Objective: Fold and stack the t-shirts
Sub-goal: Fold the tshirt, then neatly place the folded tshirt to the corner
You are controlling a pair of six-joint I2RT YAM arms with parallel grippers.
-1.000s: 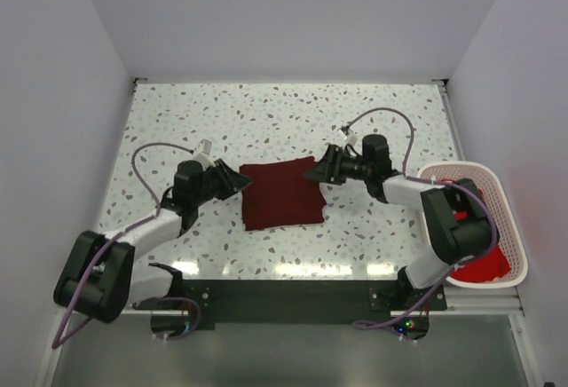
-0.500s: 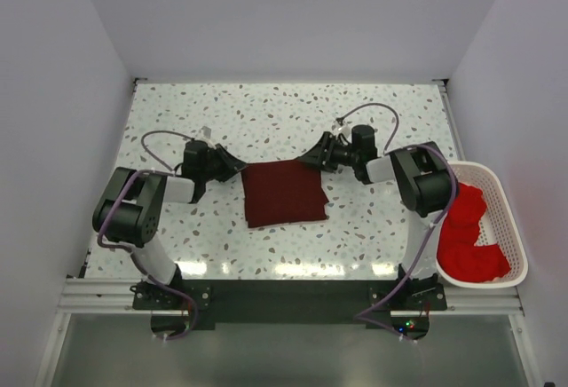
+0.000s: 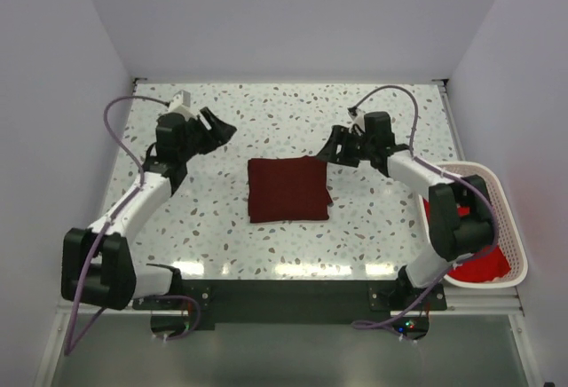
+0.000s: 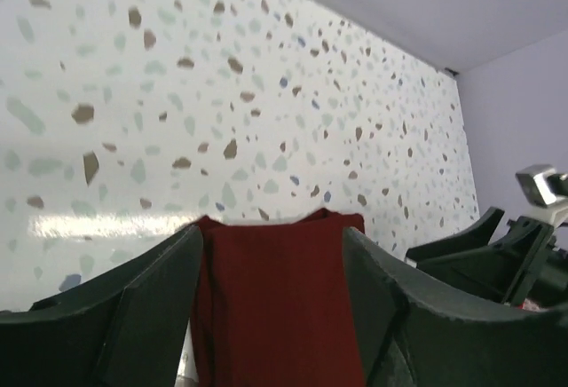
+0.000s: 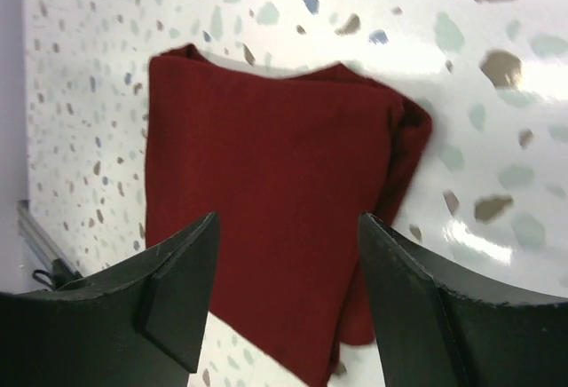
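Note:
A dark maroon t-shirt (image 3: 287,189) lies folded into a flat square in the middle of the speckled table. It also shows in the left wrist view (image 4: 275,298) and the right wrist view (image 5: 266,174). My left gripper (image 3: 222,130) is open and empty, raised above the table to the upper left of the shirt. My right gripper (image 3: 336,150) is open and empty, just off the shirt's far right corner. Bright red t-shirts (image 3: 484,267) lie in the basket at the right.
A white plastic mesh basket (image 3: 515,227) stands at the table's right edge, beside the right arm. White walls close in the table at the back and both sides. The arm bases sit on a black rail at the near edge.
Both grippers have let go of the maroon shirt and pulled back from its far corners. The left arm rose and swung away to the upper left; the right drew slightly right.

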